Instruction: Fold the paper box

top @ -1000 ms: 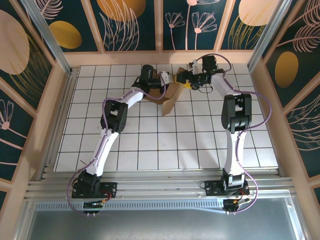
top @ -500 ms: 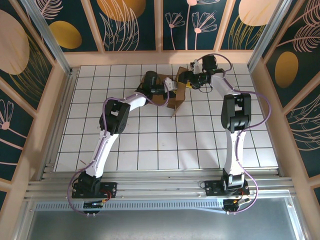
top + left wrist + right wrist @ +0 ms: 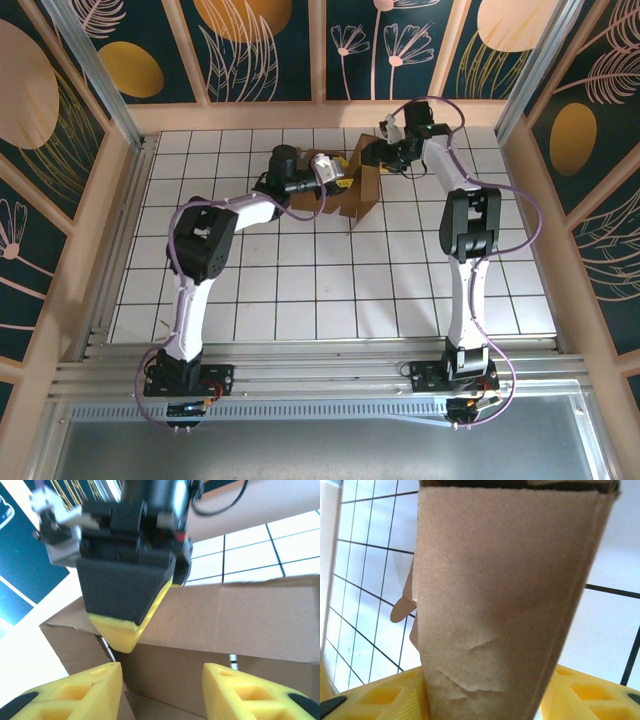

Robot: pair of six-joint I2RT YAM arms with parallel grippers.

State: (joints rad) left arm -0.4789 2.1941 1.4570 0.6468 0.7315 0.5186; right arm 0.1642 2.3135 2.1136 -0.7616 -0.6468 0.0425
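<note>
Partly folded brown paper box (image 3: 365, 195)

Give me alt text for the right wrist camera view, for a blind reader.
A brown cardboard panel of the paper box stands between the right gripper's yellow fingers, wrinkled near the bottom. Behind it is a white tiled table with dark grid lines.

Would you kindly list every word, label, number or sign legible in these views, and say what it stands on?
None can be read: the plain brown cardboard paper box bears no print, and the dark teal wall panels with leaf drawings carry no lettering.
</note>
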